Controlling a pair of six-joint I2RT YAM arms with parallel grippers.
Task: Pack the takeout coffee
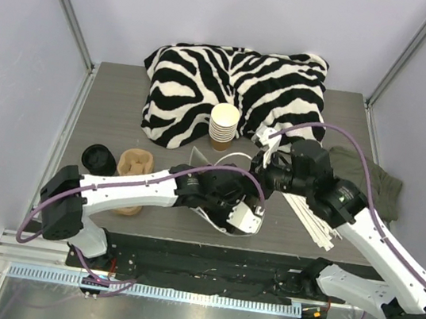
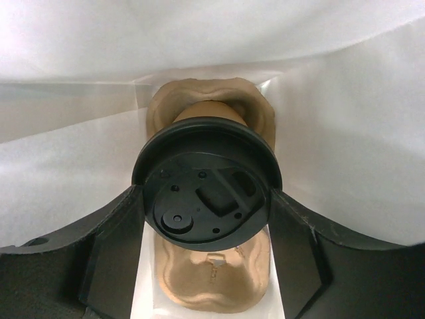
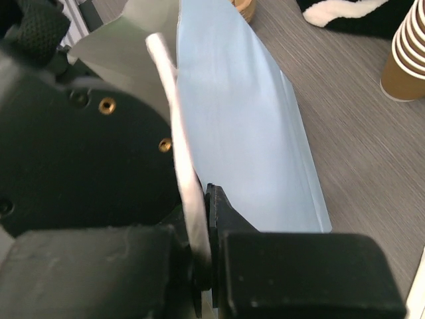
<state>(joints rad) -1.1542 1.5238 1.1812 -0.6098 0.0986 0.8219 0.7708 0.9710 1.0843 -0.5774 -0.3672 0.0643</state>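
The takeout coffee (image 2: 206, 193), a tan cup under a round black lid, hangs inside the white paper bag (image 2: 345, 133). My left gripper (image 2: 206, 219) is shut on it, with a finger pressed against each side of the lid. Below it, a tan pulp cup carrier (image 2: 212, 286) lies on the bag's floor. In the top view the left gripper (image 1: 227, 202) reaches into the bag (image 1: 201, 158) and hides the cup. My right gripper (image 3: 202, 219) is shut on the bag's white handle and holds the mouth up; from above it sits at the bag's right side (image 1: 264, 167).
A stack of lidless paper cups (image 1: 223, 126) stands behind the bag, against a zebra-striped cloth (image 1: 232, 82). Loose black lids (image 1: 98, 159) and a second pulp carrier (image 1: 133, 165) lie at the left. White sticks (image 1: 312, 222) and a green cloth (image 1: 370, 179) lie at the right.
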